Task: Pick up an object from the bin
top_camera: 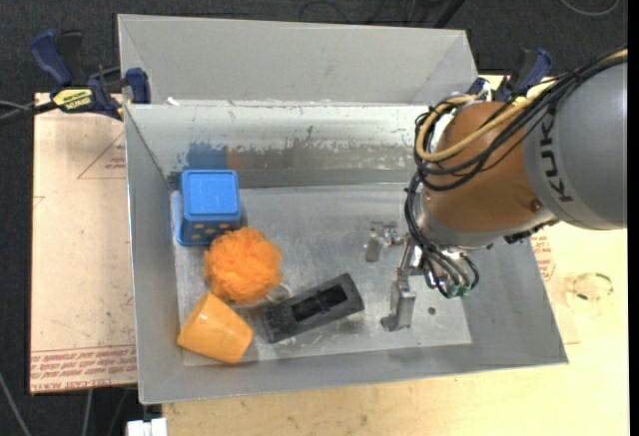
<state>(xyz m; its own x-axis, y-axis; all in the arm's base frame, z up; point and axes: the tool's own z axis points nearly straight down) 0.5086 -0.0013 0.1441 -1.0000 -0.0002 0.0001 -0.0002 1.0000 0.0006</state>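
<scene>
Top view: my gripper (pixel 389 276) is spread wide w/ nothing in it, over bare floor on the bin's (pixel 300 65) right side. The black block (pixel 312 306) is nearest, just left. I think it's best to slide left, go low across its thin side, then pinch. Count: 1 black block, 1 orange puff (pixel 243 262), 1 orange cup (pixel 215 329), 1 blue box (pixel 210 197).

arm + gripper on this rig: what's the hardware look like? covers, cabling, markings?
Rounded grey arm link with dark KUKA lettering down its side. The wrist sits under a smooth orange-brown cover, with pale yellow and black cables looped around it and a small bundle of thin wires beneath. The gripper has two slim bare-metal fingers.
</scene>
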